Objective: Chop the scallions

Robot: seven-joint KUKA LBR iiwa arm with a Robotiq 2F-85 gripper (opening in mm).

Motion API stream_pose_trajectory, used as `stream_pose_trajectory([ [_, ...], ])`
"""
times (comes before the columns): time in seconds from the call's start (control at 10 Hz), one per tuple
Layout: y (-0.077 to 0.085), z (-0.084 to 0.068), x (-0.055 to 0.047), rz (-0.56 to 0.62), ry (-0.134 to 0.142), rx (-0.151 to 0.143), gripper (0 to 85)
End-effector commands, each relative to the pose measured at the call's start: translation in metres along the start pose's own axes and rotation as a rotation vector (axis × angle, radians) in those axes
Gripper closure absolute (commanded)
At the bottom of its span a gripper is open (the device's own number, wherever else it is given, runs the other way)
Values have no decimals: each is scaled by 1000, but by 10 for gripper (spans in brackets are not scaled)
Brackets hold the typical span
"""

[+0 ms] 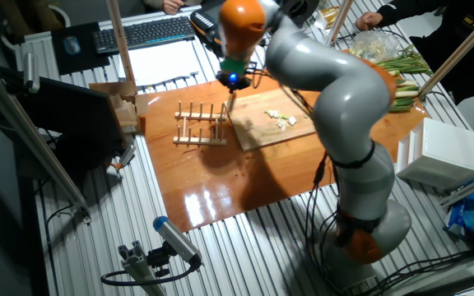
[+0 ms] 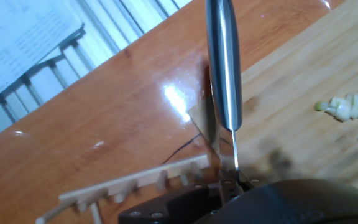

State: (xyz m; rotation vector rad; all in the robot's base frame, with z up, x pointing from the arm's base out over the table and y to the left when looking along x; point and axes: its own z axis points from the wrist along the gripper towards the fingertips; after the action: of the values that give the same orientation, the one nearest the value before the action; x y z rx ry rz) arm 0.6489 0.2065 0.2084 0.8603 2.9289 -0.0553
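Note:
Short pale scallions (image 1: pixel 282 119) lie in a small heap on the light wooden board (image 1: pixel 262 136). In the hand view two scallions pieces (image 2: pixel 347 107) sit at the right edge on the board (image 2: pixel 297 137). My gripper (image 1: pixel 231 89) hangs over the board's left end, shut on a knife (image 2: pixel 224 68). The blade (image 1: pixel 230 104) points down and stands well to the left of the pieces, not touching them. My gripper (image 2: pixel 232 186) shows only as a dark body at the bottom of the hand view; its fingers are hidden.
A small wooden peg rack (image 1: pixel 201 127) stands just left of the board on the orange tabletop (image 1: pixel 212 189). A bunch of long green-leaved stalks (image 1: pixel 406 70) lies at the back right, near a white box (image 1: pixel 451 152). A keyboard (image 1: pixel 146 31) lies at the back.

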Motion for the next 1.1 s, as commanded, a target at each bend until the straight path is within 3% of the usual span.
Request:
stream_pose_trajectory([
  [0.0,29,2,19,-5,0,-2,850],
  [0.3,35,17,29,-19,-11,2,850],
  [0.5,35,23,27,-55,-18,25,850],
  [0.7,28,21,25,-66,-7,19,850],
  [1.0,29,28,28,-81,-24,21,850],
])
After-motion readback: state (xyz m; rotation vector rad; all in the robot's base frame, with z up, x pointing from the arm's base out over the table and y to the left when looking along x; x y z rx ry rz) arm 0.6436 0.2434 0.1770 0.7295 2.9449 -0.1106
